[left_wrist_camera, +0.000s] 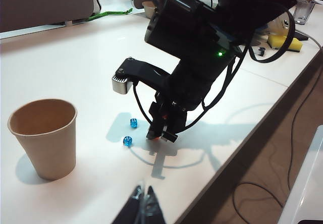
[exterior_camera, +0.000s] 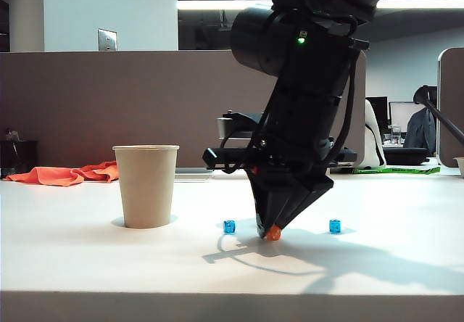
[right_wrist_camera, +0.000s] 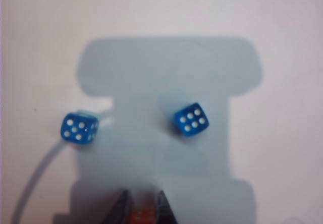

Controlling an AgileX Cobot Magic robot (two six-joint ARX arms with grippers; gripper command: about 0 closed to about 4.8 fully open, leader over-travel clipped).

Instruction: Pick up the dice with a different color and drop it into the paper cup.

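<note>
The orange die [exterior_camera: 272, 233] rests on the white table, pinched between the tips of my right gripper [exterior_camera: 270, 229], which points steeply down onto it. The right wrist view shows that die [right_wrist_camera: 143, 217] filling the narrow gap between the two dark fingers of the right gripper [right_wrist_camera: 143, 211]. The tan paper cup [exterior_camera: 146, 186] stands upright to the left, well apart. Two blue dice [exterior_camera: 229, 226] [exterior_camera: 335, 225] lie on either side of the gripper. My left gripper [left_wrist_camera: 145, 192] hovers shut and empty, away from the cup [left_wrist_camera: 44, 135], and looks across at the right gripper [left_wrist_camera: 161, 135].
Two blue dice [right_wrist_camera: 79, 128] [right_wrist_camera: 192, 118] lie just beyond the right fingertips. An orange cloth [exterior_camera: 69, 174] sits at the back left by a grey partition. A yellow sponge [left_wrist_camera: 285, 41] and cables lie near the table's far corner.
</note>
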